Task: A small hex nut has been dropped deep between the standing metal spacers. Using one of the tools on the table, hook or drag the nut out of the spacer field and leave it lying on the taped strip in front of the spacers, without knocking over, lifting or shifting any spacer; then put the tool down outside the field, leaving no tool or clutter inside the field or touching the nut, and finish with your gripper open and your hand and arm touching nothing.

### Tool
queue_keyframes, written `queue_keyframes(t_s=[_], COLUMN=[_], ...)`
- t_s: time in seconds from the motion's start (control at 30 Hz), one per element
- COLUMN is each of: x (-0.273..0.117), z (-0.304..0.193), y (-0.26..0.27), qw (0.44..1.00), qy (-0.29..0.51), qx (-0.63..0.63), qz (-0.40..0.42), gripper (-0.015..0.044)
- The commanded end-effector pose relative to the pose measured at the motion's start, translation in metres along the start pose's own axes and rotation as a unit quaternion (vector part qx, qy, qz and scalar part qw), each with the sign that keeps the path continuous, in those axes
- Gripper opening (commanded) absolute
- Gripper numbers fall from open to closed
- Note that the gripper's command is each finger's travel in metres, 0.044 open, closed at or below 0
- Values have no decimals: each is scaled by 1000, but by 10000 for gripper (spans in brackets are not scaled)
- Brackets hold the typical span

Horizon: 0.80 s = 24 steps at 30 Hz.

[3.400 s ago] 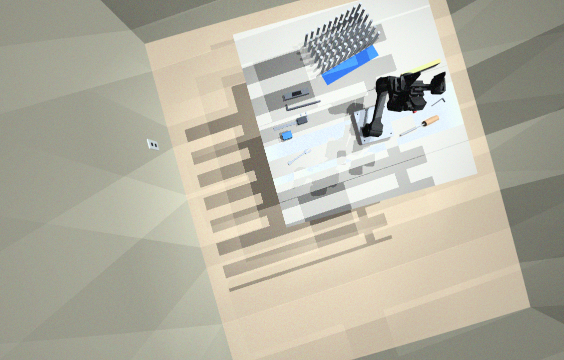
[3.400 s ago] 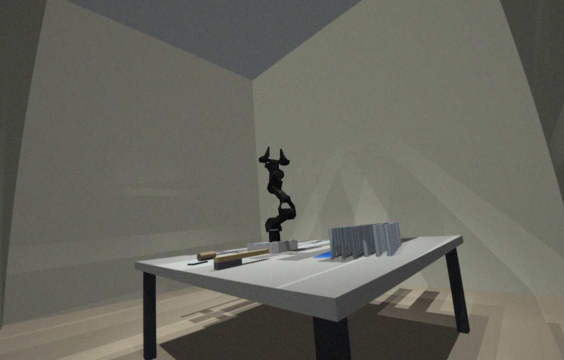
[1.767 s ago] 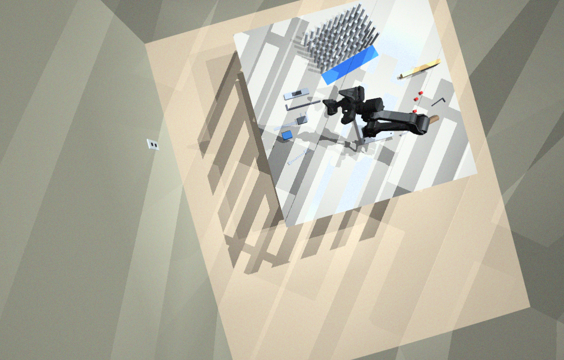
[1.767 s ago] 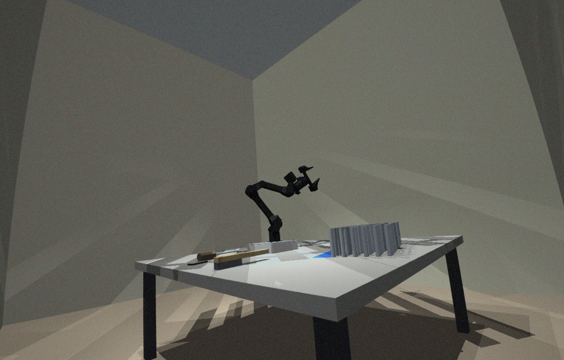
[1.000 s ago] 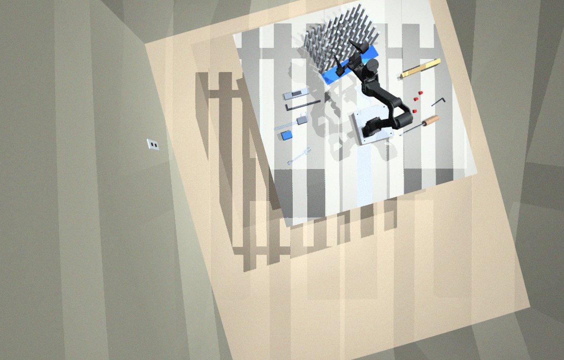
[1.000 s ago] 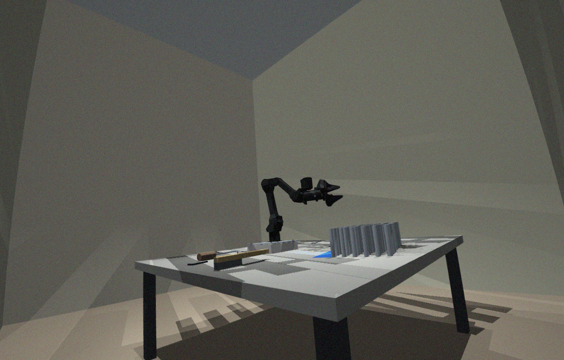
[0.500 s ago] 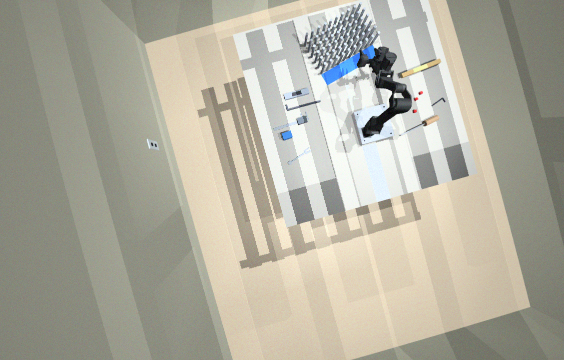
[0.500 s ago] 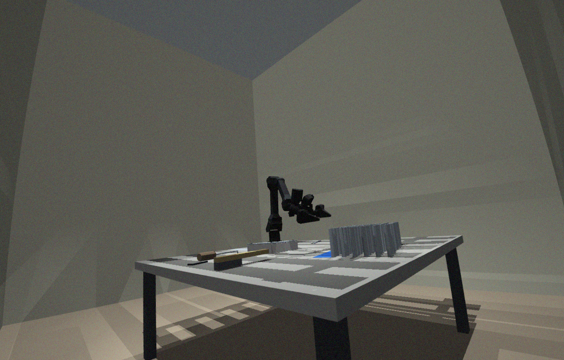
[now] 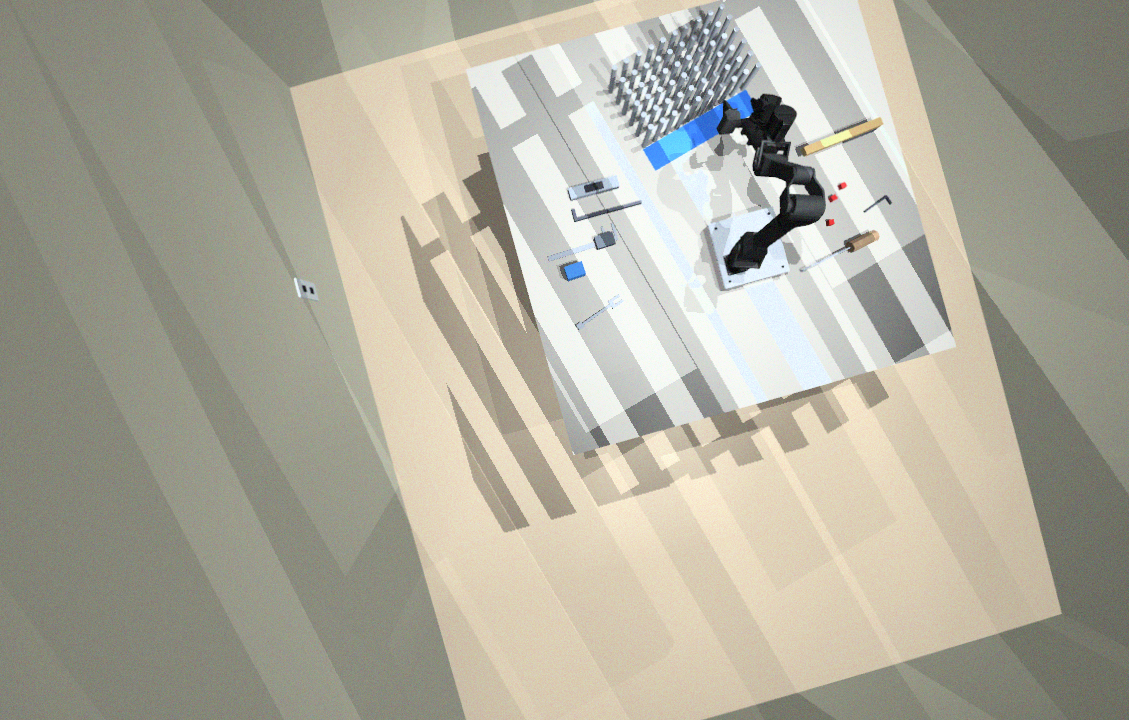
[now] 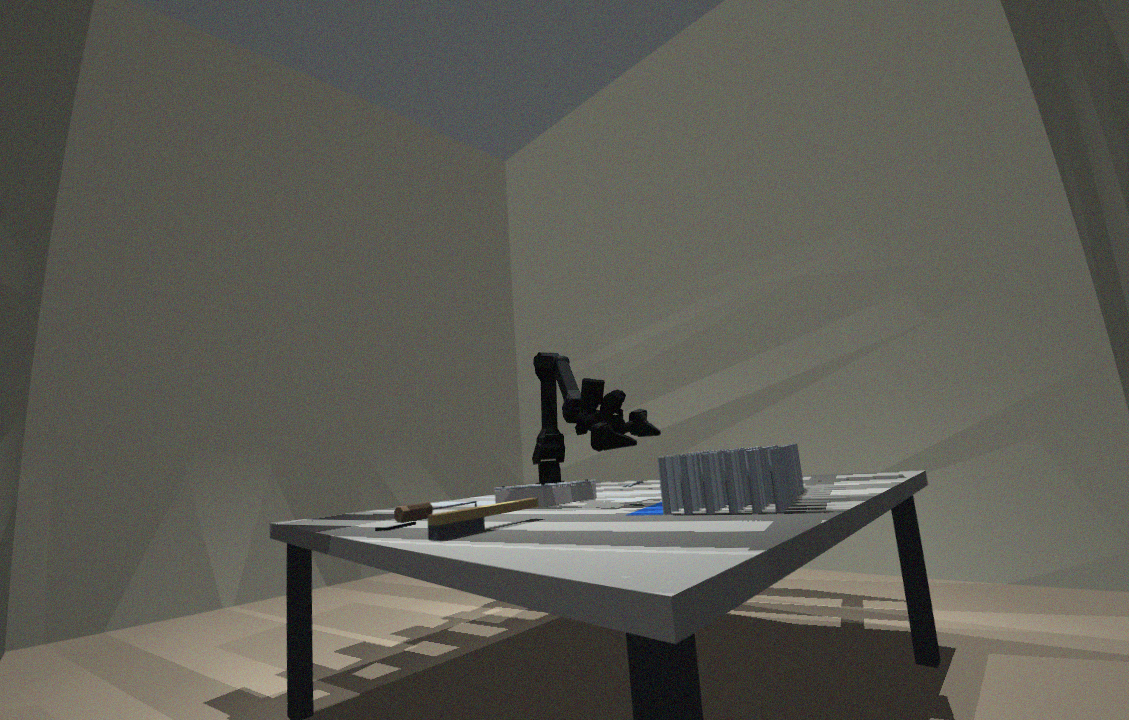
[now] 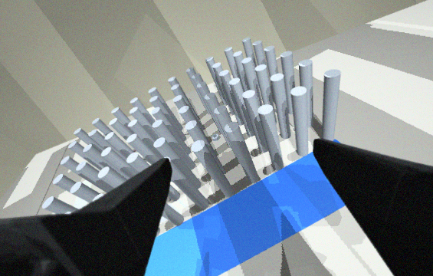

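Note:
The nut (image 11: 215,136) shows in the wrist view as a small grey ring deep between the standing grey spacers (image 9: 665,89) (image 10: 729,483) (image 11: 300,123). The visible spacers stand; my left finger hides some. The blue taped strip (image 9: 675,145) (image 10: 647,510) (image 11: 247,203) runs along their front; I see no nut on its visible part. My gripper (image 9: 738,102) (image 10: 647,437) (image 11: 240,155) is open and empty, raised above the strip and the field's front side. A dark rod with a bent end (image 9: 606,211) lies left of the arm base. A small hex key (image 9: 885,197) lies on the right.
A long-handled brush (image 9: 841,137) (image 10: 483,512), a wooden-handled screwdriver (image 9: 862,240) (image 10: 413,512) and red cubes (image 9: 832,197) lie right of the arm. On the left are a grey flat tool (image 9: 592,187), a pale tool with a grey block (image 9: 604,240), and a blue block (image 9: 573,270).

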<state>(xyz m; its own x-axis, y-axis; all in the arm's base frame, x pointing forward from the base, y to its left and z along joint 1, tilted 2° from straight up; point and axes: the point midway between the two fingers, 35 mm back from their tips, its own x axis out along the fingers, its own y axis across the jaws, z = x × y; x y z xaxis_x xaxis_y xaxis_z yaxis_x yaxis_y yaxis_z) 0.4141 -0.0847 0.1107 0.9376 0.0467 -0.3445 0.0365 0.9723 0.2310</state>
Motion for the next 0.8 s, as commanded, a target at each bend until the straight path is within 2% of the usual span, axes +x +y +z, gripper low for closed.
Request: queue_keyframes(t_s=[0.0, 0.63, 0.77], x=[0, 0, 1], z=[-1, -1, 2], y=[0, 0, -23], qw=[1000, 1000, 999], qy=[1, 1, 10], qx=[3, 3, 9], qz=[1, 1, -29], gripper=[440, 440, 440])
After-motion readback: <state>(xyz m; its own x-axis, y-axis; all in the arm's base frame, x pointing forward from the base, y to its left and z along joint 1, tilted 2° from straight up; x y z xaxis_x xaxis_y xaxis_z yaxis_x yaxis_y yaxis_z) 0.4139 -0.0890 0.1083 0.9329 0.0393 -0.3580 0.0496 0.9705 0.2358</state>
